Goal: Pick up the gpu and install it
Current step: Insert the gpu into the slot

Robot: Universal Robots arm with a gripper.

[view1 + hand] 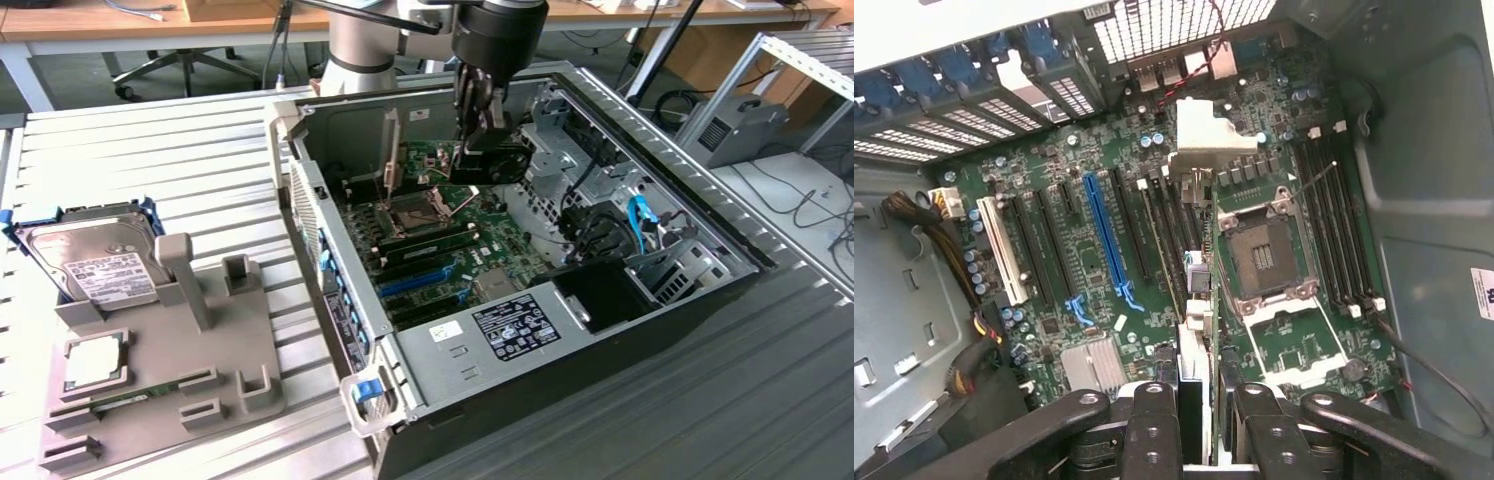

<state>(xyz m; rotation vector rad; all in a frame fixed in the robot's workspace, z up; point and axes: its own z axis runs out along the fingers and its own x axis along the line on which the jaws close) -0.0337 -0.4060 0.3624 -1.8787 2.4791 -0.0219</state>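
The gpu (1197,310) hangs edge-on between my fingers, its silver end bracket (1204,130) pointing toward the vented rear wall of the case. My gripper (1199,440) is shut on the card's upper edge. In the exterior view the gripper (481,160) is lowered inside the open computer case (441,350), over the green motherboard (441,250). There the gpu's bracket (391,150) stands upright just to the exterior view's left of the gripper. The card is held above the black expansion slots beside the empty processor socket (1264,250). I cannot tell whether its lower edge touches a slot.
A long blue slot (1104,240) and a white slot (999,250) lie beside the black ones. Cable bundles (964,340) and drive bays (627,230) crowd the case. Outside it, a grey fixture (200,340) holds a hard drive (87,260) and a memory stick (134,390).
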